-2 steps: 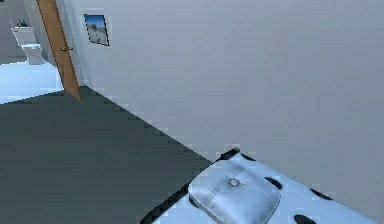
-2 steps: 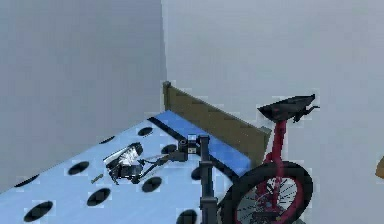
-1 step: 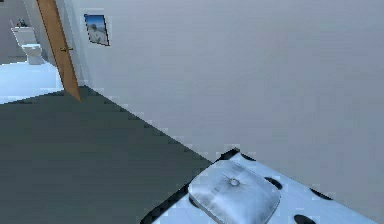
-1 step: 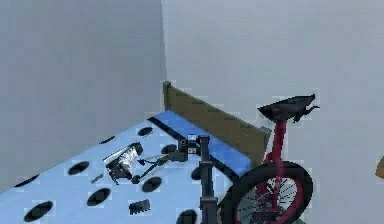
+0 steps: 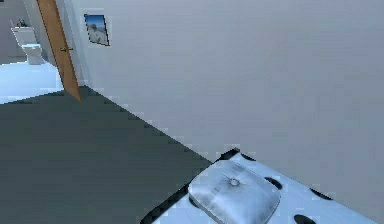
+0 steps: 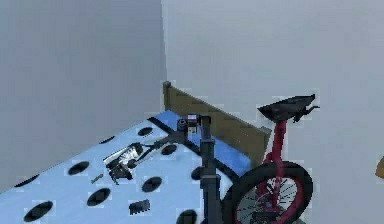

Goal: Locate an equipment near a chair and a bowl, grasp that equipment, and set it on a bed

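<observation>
Your gripper [image 6: 120, 165] sits left of centre in the arm side view, at the end of the dark arm [image 6: 206, 170]. Its fingers are aimed down-left over the spotted blue bed [image 6: 60, 185]. You cannot tell whether it holds anything. A pale greyish shape [image 6: 127, 157] shows at its far end, with the bedcover right behind it; that may be the equipment, but its long axis and heading are too unclear to call. A small dark oblong [image 6: 140, 207] lies flat on the cover, below and slightly right of the fingers, running roughly left to right. A bicycle [image 6: 275, 175] stands at lower right beside the wooden headboard [image 6: 215, 115].
</observation>
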